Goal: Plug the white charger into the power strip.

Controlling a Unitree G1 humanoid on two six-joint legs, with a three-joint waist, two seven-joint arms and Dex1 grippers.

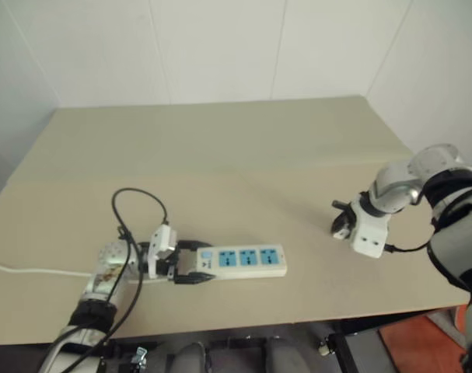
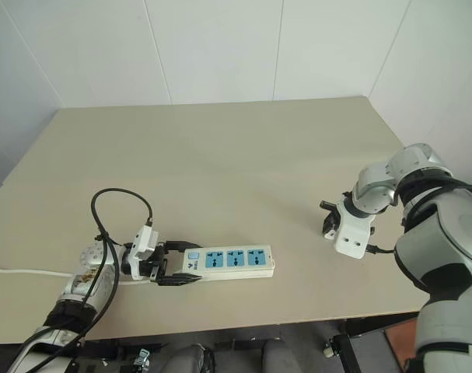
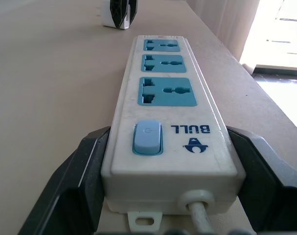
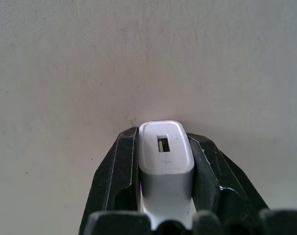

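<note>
A broad beige table [image 1: 243, 155] is seen, plain and matte, with a faint crease running across its middle. It is pushed into a corner of white panelled walls [image 1: 220, 47], and a patch of reddish floor [image 1: 422, 342] is visible past its near right corner.

The power strip [image 1: 242, 261] lies flat near the front edge, left of centre, its three blue socket faces turned upward and left uncovered. Its white cord [image 1: 33, 272] is led off to the left across the table, and a loose black cable [image 1: 134, 210] is looped above the left wrist, just beside the strip's switch end.

That switch end is bracketed by the left gripper [image 2: 176, 264] — its black fingers [image 3: 75, 186] are set against both long sides of the strip, the jaws standing wide around it.

Well apart, toward the right edge, the right gripper [image 4: 164, 171] is pointed steeply down at the bare tabletop. The white charger [image 4: 165, 161] is clamped between its two fingers — the USB port faces the wrist camera.
</note>
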